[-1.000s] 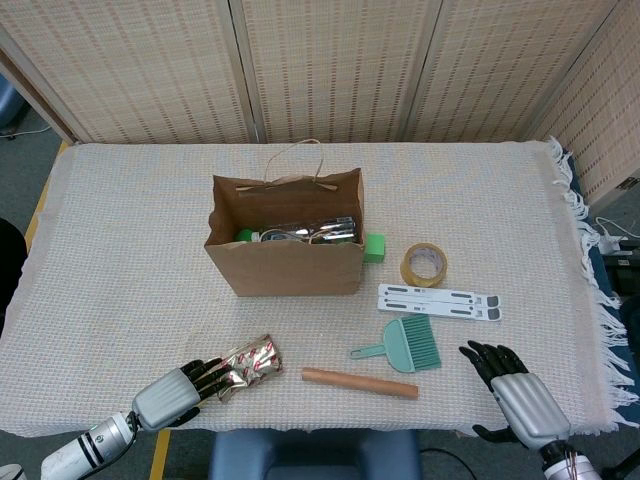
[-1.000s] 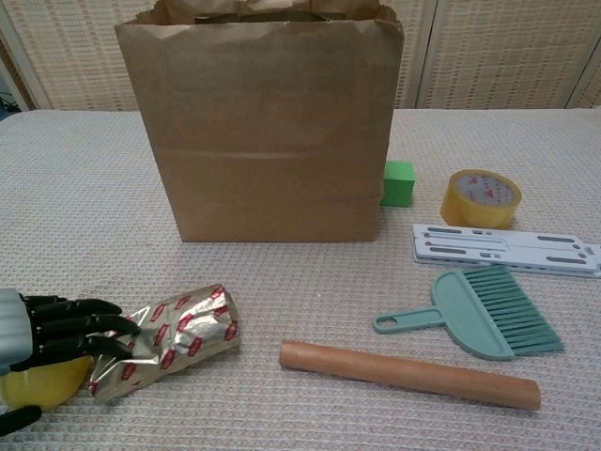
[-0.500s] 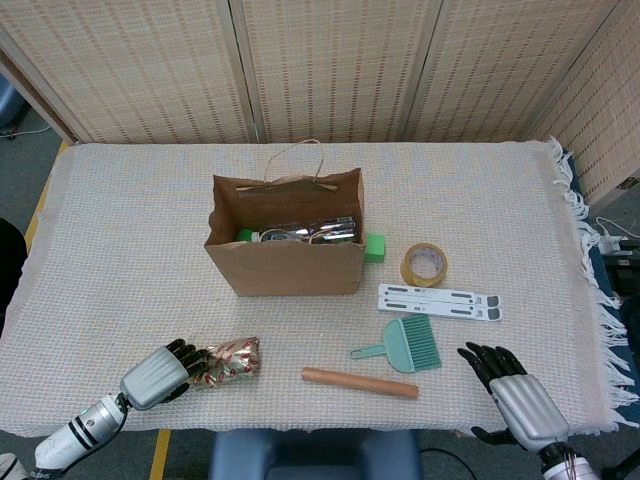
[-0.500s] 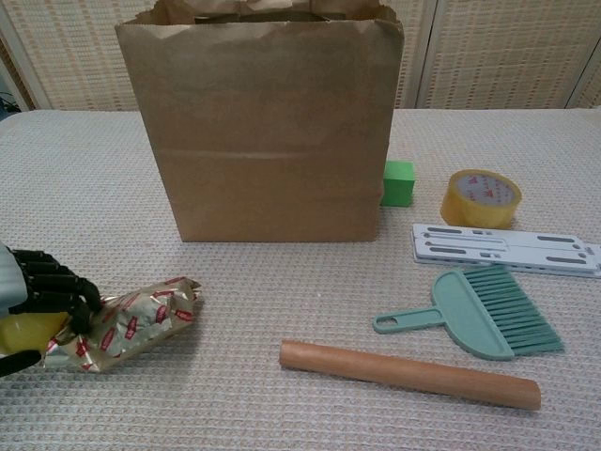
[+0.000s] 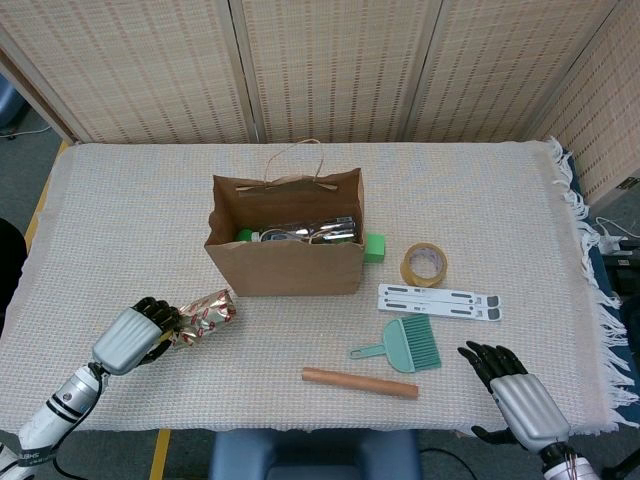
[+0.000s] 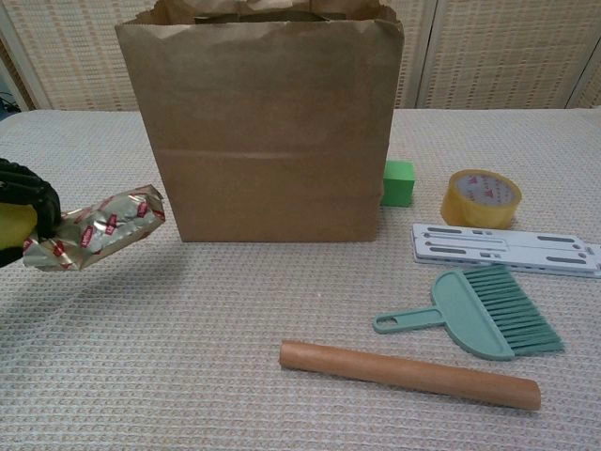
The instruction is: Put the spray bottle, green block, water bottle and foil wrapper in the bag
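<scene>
My left hand (image 5: 135, 335) (image 6: 21, 211) grips the crumpled foil wrapper (image 5: 203, 313) (image 6: 94, 230) and holds it lifted off the cloth, left of the brown paper bag (image 5: 285, 270) (image 6: 268, 141). The bag stands upright and open, with a shiny bottle and a green-capped item (image 5: 243, 236) showing inside. The green block (image 5: 374, 247) (image 6: 398, 182) sits on the table against the bag's right side. My right hand (image 5: 508, 385) hovers over the table's near right edge, fingers spread, holding nothing.
Right of the bag lie a roll of tape (image 5: 423, 264) (image 6: 481, 197), a white slotted bracket (image 5: 440, 301) (image 6: 507, 249), a teal hand brush (image 5: 405, 345) (image 6: 484, 315) and a wooden dowel (image 5: 360, 382) (image 6: 408, 374). A woven cloth (image 5: 130, 220) covers the table.
My left hand closed around the foil wrapper, then raised it and carried it left and away from the table's near edge, toward the bag's left side. The right hand stayed put.
</scene>
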Robot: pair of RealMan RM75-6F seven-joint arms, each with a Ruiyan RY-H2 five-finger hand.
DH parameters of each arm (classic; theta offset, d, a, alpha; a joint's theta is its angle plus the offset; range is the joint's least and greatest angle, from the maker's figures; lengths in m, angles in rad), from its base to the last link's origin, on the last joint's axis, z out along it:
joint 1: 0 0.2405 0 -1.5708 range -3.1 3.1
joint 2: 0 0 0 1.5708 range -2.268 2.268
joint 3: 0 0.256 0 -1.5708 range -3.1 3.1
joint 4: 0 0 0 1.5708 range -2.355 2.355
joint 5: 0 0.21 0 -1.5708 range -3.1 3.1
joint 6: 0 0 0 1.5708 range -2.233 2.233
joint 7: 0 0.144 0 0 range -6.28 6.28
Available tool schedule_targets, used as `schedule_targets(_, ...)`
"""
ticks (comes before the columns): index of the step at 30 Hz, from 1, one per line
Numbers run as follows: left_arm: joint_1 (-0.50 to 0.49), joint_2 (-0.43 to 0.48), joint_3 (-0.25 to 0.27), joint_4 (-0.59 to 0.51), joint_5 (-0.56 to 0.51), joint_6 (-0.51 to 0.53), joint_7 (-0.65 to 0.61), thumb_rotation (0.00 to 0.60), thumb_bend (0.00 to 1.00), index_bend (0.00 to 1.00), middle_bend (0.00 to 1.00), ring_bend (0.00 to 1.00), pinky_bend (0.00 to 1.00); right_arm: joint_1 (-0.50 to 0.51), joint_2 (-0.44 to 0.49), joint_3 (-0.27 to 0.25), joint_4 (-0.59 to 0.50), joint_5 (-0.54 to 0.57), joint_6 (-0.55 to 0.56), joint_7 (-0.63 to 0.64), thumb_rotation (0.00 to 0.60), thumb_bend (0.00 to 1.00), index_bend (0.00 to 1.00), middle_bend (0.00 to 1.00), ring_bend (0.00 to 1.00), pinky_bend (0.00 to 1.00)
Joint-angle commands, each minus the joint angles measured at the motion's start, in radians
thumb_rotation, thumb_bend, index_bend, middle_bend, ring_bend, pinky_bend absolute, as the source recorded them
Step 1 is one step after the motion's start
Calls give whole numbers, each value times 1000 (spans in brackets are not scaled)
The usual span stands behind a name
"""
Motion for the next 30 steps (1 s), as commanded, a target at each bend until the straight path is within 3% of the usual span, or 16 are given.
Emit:
schedule_targets(1,3,26,-16,7,-19,13,-13,600,612,675,651,596,787,0,0,0,0,1,1,-1,600,60,0,0,0,0)
schedule_targets(10,22,128,-62,67,-79,83,-159,600,615,675,653,597,797,0,-5,3,2,10,-1,-9,600,60,0,0,0,0)
schedule_targets(15,28,153,-139,75,-197,74,-240,600,614,675,653,597,796,1,-12,6,5,19,-2,-18,600,60,0,0,0,0)
schedule_targets(21,5,182,-266,-133,-363,23,-335,600,615,675,656,597,806,3,-18,7,5,26,-6,-29,600,60,0,0,0,0)
schedule_targets(30,-141,233,-357,-352,-313,-46,-111,600,628,681,657,598,804,7,-19,8,6,35,-10,-31,600,60,0,0,0,0)
